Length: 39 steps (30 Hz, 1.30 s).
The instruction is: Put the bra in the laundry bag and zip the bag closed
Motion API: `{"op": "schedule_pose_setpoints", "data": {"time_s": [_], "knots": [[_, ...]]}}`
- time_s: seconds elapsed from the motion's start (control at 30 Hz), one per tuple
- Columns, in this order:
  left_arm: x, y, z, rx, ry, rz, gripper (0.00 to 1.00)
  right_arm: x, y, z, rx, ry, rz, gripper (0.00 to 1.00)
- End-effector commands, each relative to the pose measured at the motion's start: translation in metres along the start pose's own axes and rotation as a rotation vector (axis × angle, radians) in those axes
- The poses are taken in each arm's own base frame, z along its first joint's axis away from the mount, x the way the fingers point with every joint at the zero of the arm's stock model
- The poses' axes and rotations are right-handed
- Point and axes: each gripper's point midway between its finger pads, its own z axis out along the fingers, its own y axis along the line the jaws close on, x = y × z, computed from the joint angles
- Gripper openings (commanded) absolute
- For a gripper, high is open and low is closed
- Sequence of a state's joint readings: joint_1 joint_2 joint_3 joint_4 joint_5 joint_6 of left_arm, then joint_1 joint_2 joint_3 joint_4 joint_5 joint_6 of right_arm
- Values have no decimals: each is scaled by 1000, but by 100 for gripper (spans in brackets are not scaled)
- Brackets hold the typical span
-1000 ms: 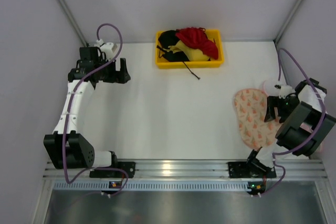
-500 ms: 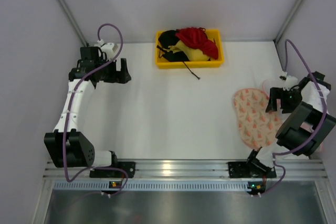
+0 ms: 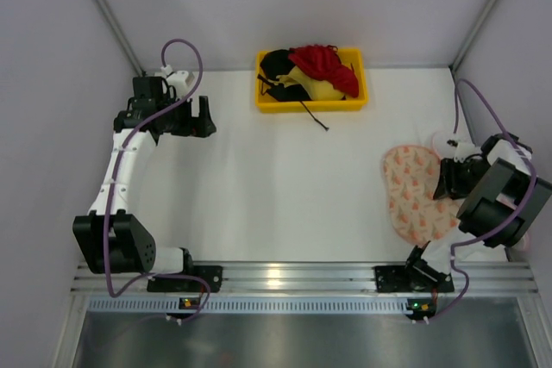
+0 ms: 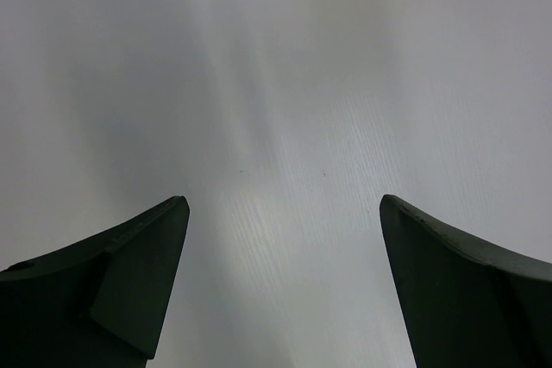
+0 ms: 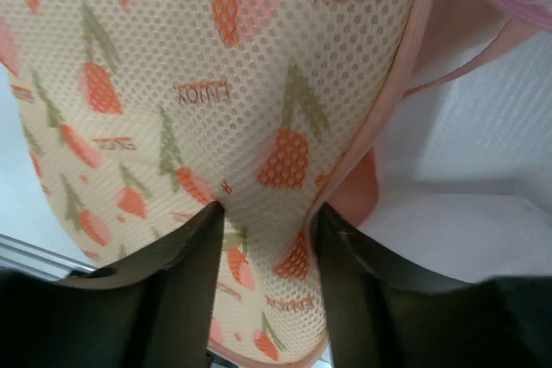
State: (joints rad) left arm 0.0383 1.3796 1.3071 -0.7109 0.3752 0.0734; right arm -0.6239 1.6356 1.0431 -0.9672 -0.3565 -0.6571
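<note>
1. Top external: bag (image 3: 414,191) is lying at 3 o'clock, long axis running 12 to 6; bra (image 3: 326,69) is sitting among other bras (image 3: 280,66) in bin (image 3: 276,106) at 12.
2. Right gripper (image 5: 265,208) is resting narrow jaws on bag; grip unclear.
3. Left gripper (image 4: 282,204) is hovering wide at 10.

The laundry bag (image 5: 216,66) was fine honeycomb mesh cloth with smooth pink trim; the table (image 4: 285,109) looked smooth and faintly glossy; the yellow bin (image 3: 310,106) was plastic
</note>
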Motion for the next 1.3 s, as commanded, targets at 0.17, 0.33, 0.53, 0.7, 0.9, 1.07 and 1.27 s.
{"op": "schedule_pose_setpoints", "data": {"time_s": [0.17,0.33,0.53,0.7,0.9,1.07,1.27], "knots": [[-19,-2,-6,4,-61,26,99,-40,52,-53,-125,-196,-76,17],[-19,-3,-6,8,-60,32,99,-48,102,-73,-214,-238,-122,0],[-23,-2,-8,4,-70,46,98,-59,169,-62,-323,-245,-194,0],[-23,-7,-14,14,-83,49,99,-68,237,-32,-393,-208,-307,3],[-4,-30,-20,125,-77,17,99,-74,286,-5,-391,-89,-503,0],[11,-55,-21,263,-58,-25,99,-106,299,-18,-339,-157,-529,0],[2,-60,-20,291,-90,-61,97,-154,255,-42,13,-378,-551,0]]}}
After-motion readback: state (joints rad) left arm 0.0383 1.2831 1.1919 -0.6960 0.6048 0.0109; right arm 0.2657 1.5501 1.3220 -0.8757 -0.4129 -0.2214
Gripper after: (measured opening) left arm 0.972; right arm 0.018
